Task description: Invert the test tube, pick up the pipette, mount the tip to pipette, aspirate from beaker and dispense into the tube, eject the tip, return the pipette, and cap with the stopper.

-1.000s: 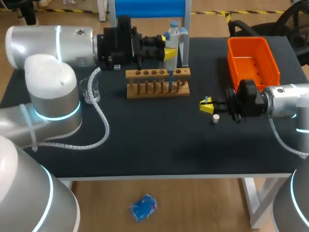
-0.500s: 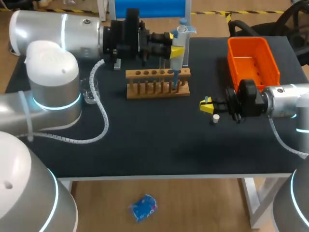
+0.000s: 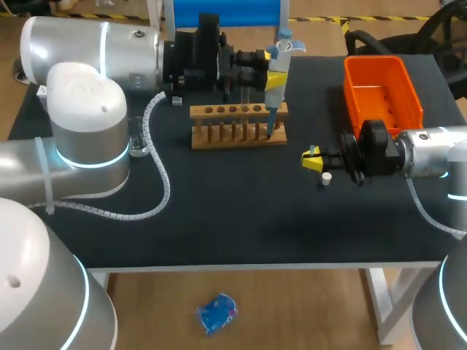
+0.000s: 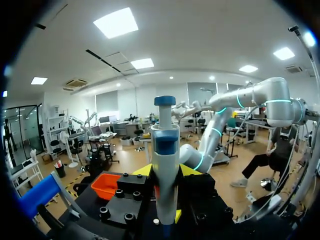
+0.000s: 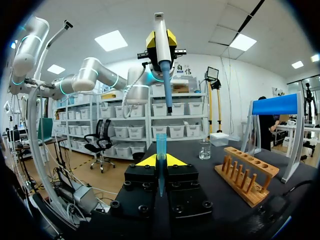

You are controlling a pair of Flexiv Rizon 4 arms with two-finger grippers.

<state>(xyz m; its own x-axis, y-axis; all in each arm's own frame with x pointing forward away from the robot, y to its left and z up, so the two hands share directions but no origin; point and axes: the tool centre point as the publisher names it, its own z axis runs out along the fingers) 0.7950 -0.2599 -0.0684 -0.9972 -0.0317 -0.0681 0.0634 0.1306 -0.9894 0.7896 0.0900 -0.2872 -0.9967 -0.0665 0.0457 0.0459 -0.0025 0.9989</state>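
My left gripper is shut on the grey-and-blue pipette, held upright above the right end of the wooden tube rack. In the left wrist view the pipette stands between the yellow fingertips. My right gripper hangs low over the table right of the rack, shut on a blue pipette tip that stands upright between its tips. The right wrist view shows the pipette high ahead of the tip, narrow end down. A small white stopper lies on the mat just in front of the right gripper.
An orange bin stands at the back right. A glass beaker sits left of the rack, close to my left arm's cable, and shows as the beaker beyond the rack. A blue-topped stand is behind the rack.
My left arm has carried the pipette to the right, from over the rack's middle to over its right end. The right arm and its tip have not moved.
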